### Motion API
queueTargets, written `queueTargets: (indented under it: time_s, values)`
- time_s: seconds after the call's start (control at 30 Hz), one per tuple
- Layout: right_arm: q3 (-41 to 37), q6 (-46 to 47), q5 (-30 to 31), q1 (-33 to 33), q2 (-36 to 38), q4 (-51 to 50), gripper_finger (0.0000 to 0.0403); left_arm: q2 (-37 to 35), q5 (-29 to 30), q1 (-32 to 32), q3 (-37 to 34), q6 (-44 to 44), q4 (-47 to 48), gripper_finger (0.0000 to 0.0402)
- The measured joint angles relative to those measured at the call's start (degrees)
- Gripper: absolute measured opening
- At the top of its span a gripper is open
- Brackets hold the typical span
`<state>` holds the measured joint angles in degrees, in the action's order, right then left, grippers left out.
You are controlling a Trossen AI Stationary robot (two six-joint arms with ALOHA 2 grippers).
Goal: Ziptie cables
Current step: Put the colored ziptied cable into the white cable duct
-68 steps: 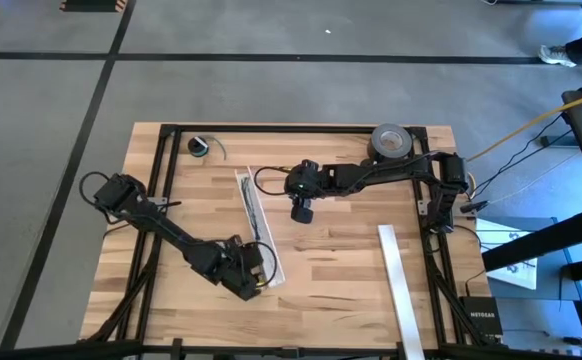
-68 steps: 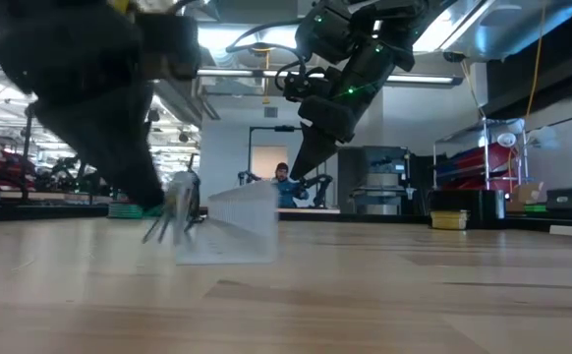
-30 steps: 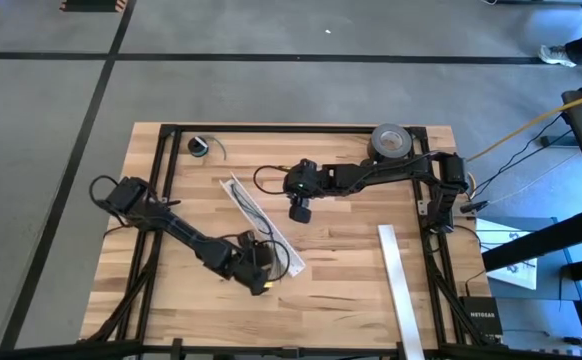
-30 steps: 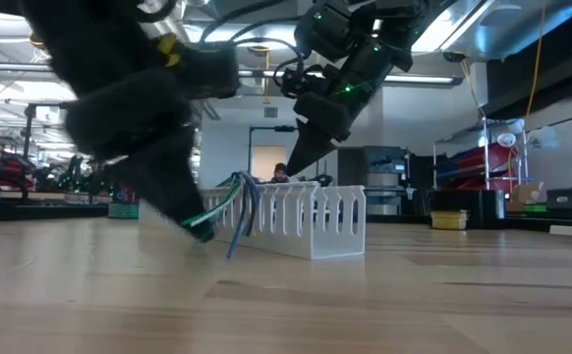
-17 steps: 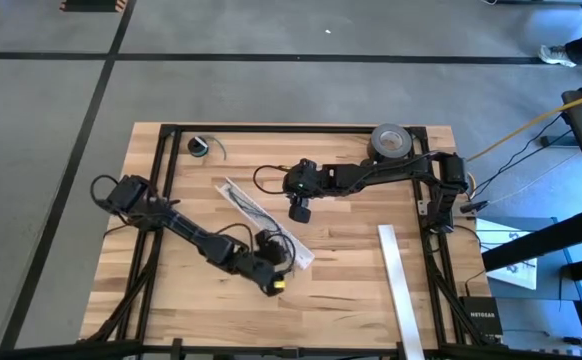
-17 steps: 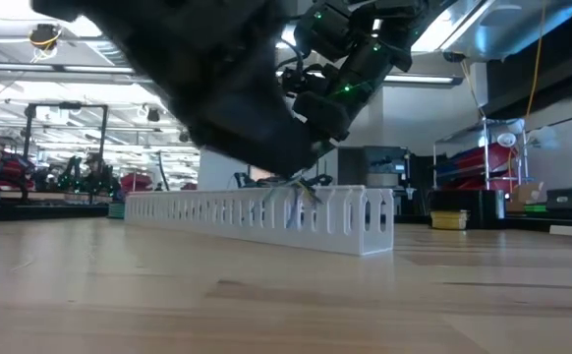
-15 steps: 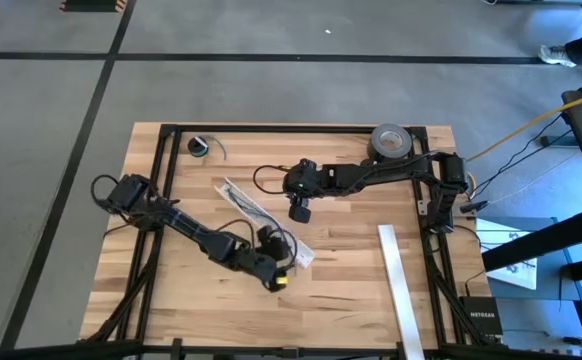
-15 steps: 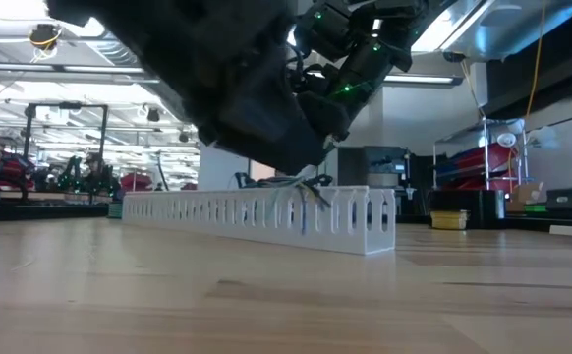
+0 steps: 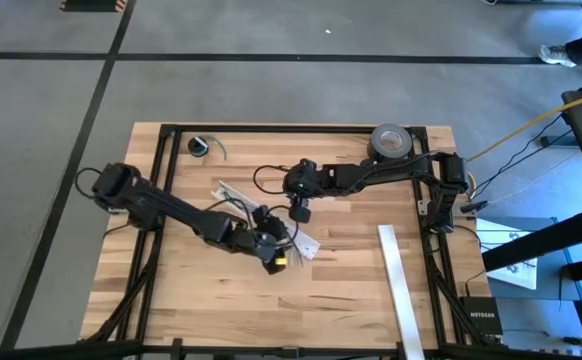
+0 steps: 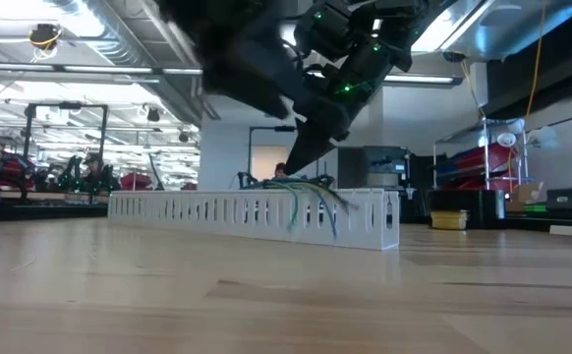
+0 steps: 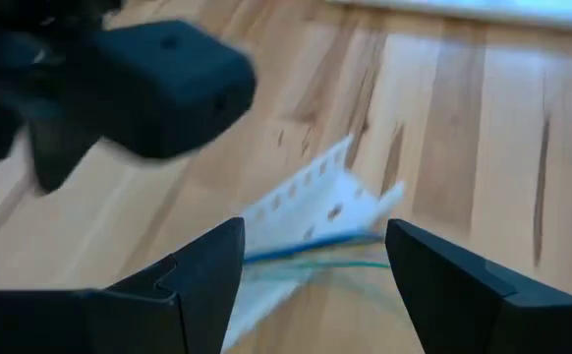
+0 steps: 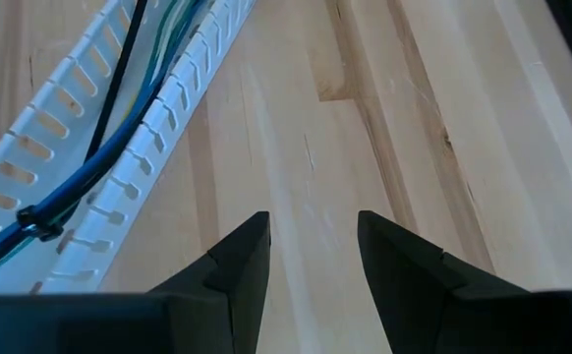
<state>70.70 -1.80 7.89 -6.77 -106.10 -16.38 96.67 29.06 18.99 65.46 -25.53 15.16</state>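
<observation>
A long white slotted plastic channel is lying at a slant near the middle of the pale wooden table. A bundle of thin blue, green and black cables is running along inside this channel, and in the low view their loose ends are drooping over its wall near one end. A thin black ziptie is sitting wrapped around the bundle inside the channel, as the right wrist view shows.

The left gripper is hanging over the near end of the channel, reaching in from the table's left side. Its two dark fingers are standing wide apart, with the channel's end and the coloured wire tips showing in the gap between them; they are gripping nothing.

The right gripper is hovering just beside the channel's far side, pointing down at the bare wood. Its fingers are standing partly apart with only table between them.

A plain white strip is lying well apart, near the table's right edge. A grey roll of tape is resting at the far right corner, and a small round coil with a green wire is sitting near the far left corner.
</observation>
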Motion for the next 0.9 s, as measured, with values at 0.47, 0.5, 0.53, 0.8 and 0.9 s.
queueTargets:
  time_s: [0.47,0.5,0.53,0.8,0.9]
  values:
    - [0.0,0.0,0.0,-0.01,0.0,0.02,0.0142,6.68,1.45,4.21,-2.48,40.79,-3.55,0.0235]
    - [0.0,0.0,0.0,-0.02,0.0,0.02,0.0142,7.48,2.46,4.15,-2.48,43.79,-4.84,0.0235]
    - [0.01,0.0,-0.01,0.0,0.0,-0.01,0.0142,8.12,3.14,3.96,-2.48,46.47,-5.98,0.0235]
    - [0.0,0.0,-0.01,-0.01,0.0,-0.01,0.0142,11.72,3.66,1.54,-2.48,58.77,-10.41,0.0235]
    - [0.0,0.0,-0.01,-0.02,0.0,-0.03,0.0142,12.04,2.93,0.64,-2.42,62.05,-13.01,0.0235]
